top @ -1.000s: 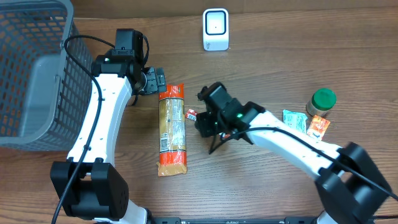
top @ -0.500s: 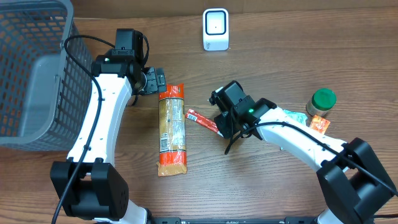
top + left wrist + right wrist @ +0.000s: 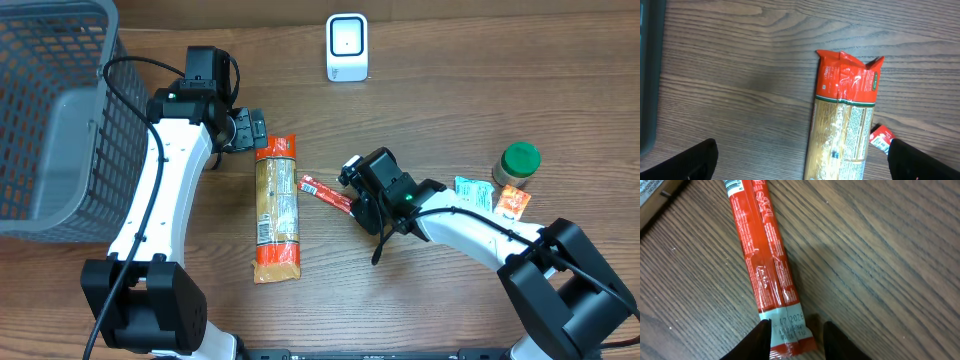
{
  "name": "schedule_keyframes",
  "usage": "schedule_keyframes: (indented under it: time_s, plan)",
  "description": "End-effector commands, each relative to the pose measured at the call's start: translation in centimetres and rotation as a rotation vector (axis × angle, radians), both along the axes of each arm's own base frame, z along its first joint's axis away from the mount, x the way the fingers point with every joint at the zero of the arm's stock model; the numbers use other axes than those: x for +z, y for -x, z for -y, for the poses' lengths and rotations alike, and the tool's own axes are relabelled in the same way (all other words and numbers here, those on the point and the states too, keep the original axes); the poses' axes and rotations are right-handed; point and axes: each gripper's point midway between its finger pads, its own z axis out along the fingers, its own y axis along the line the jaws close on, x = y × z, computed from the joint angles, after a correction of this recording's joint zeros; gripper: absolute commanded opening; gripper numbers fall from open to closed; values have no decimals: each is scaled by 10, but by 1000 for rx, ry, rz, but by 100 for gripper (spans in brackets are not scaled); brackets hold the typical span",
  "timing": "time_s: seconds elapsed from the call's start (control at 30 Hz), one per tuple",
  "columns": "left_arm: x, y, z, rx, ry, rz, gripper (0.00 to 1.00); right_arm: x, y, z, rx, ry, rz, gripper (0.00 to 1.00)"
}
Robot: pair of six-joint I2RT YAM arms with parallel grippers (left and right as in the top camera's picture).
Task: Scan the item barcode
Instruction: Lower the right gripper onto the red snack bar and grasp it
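A slim red stick packet [image 3: 325,193] lies flat on the wooden table, right of a long pasta packet [image 3: 276,208]. In the right wrist view the stick [image 3: 767,265] runs down to its pale printed end, and my right gripper [image 3: 796,340] straddles that end. The left finger touches the wrapper's edge, while a gap remains beside the right finger [image 3: 834,341]. From overhead, the right gripper [image 3: 358,208] sits at the stick's right end. My left gripper [image 3: 252,130] hangs open at the pasta packet's [image 3: 845,125] top end, holding nothing. The white scanner [image 3: 347,47] stands at the back.
A grey mesh basket [image 3: 50,110] fills the left side. A green-lidded jar [image 3: 518,165] and two small sachets [image 3: 475,192] sit at the right. The stick's other end [image 3: 881,138] shows beside the pasta in the left wrist view.
My right gripper has drawn back to the right along the stick, uncovering most of it, and its jaws have narrowed around the stick's end. The left arm has not moved.
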Motion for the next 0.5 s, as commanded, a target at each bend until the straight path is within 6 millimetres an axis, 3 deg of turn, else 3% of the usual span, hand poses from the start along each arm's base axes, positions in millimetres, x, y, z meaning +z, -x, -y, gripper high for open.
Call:
schedule_keyframes:
  time_s: [0.0, 0.27, 0.47]
  plan:
    - [10, -3, -1, -2, -7, 27, 100, -1, -2, -1, 32, 5, 31, 35]
    - [10, -3, -1, -2, -7, 27, 100, 6, -12, -10, 31, -33, 80, 35]
    - [10, -3, -1, -2, -7, 27, 100, -1, -3, -12, 51, -45, 34, 35]
